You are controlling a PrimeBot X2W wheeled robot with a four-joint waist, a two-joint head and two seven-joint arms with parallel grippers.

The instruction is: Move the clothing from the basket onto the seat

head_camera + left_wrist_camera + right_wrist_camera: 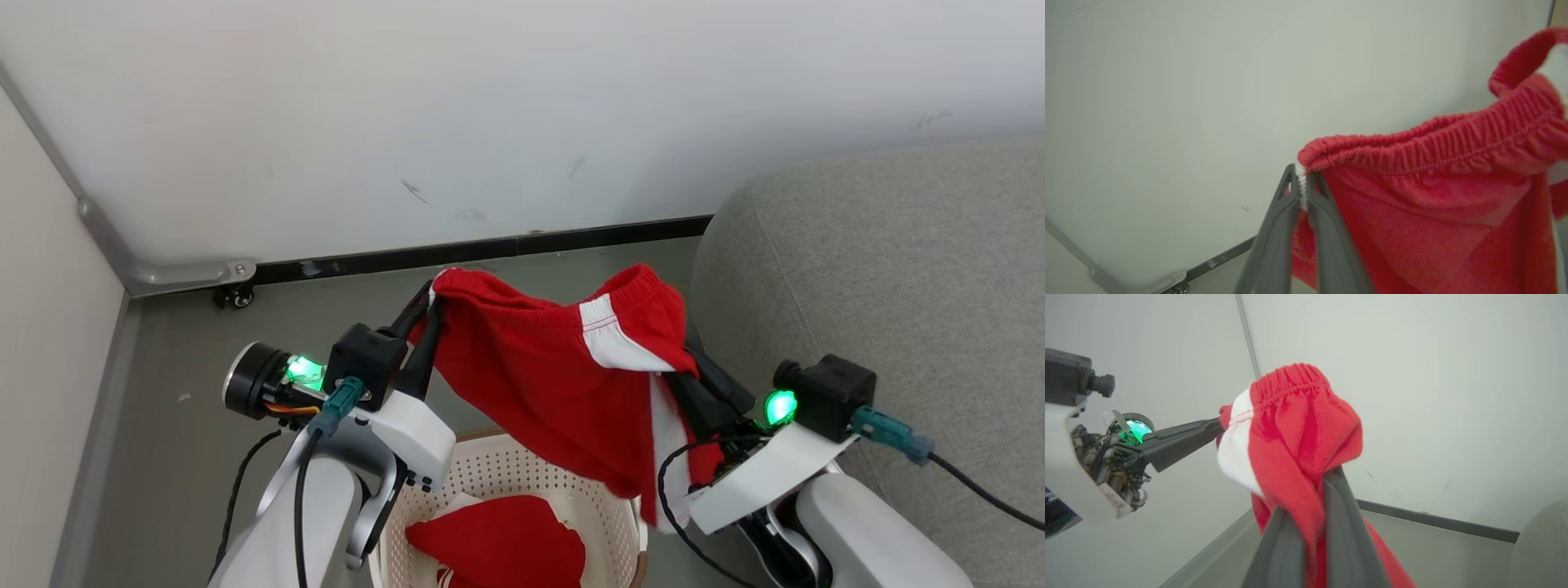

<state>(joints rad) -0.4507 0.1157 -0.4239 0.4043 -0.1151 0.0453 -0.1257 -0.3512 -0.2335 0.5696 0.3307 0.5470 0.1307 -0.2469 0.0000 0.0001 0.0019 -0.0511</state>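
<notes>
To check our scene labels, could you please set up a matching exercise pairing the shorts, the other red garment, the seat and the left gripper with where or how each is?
Things:
1. red shorts
2. second red garment
3. seat
4. left gripper

States:
A. lying in the basket
B. shut on a waistband end
C. grey, no clothing on it
D. hanging stretched above the basket

Pairs: 1-D, 2-A, 3-C, 4-B

Clothing [555, 376] above basket [490, 469], seat [882, 269] to right
</notes>
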